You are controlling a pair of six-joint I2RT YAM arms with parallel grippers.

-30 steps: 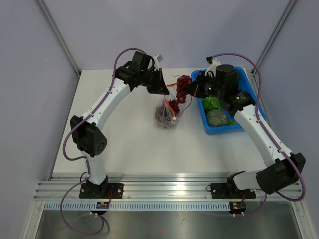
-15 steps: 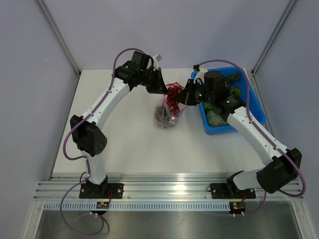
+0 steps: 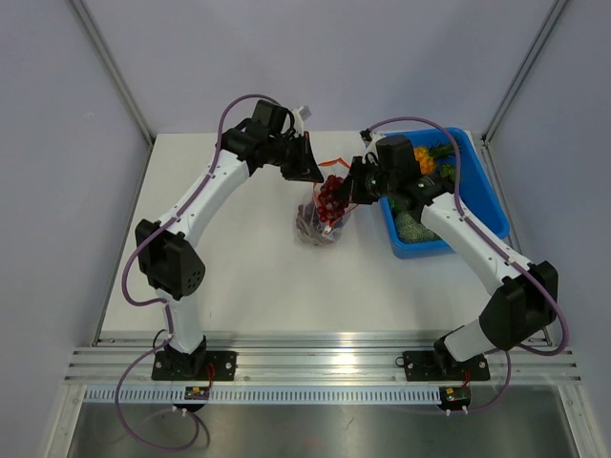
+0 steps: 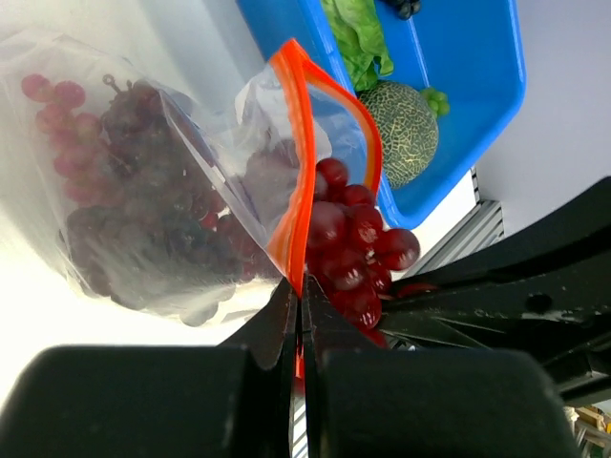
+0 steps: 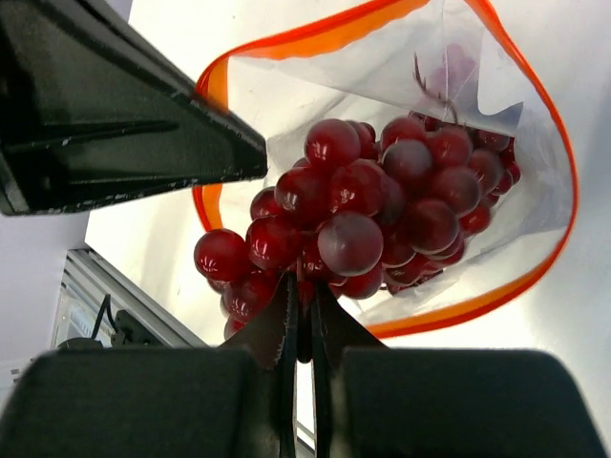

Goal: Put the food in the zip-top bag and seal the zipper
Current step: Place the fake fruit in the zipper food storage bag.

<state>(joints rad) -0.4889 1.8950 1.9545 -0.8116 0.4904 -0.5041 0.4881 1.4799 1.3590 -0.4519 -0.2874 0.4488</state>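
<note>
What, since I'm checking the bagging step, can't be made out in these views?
- Top external: the bag mouth, under the left hand and right hand; contents too small.
- Right wrist: the bag's bottom, hidden behind the red grapes.
- Left wrist: the blue bin, cut off by the top edge.

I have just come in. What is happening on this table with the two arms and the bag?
The left gripper is shut on the zipper of the zip-top bag and holds its mouth open. The right gripper is shut on a red grape bunch, right at that open mouth. The bag already holds dark grapes. A melon and a green leafy piece wait in the blue bin; the zipper is not yet sealed.
</note>
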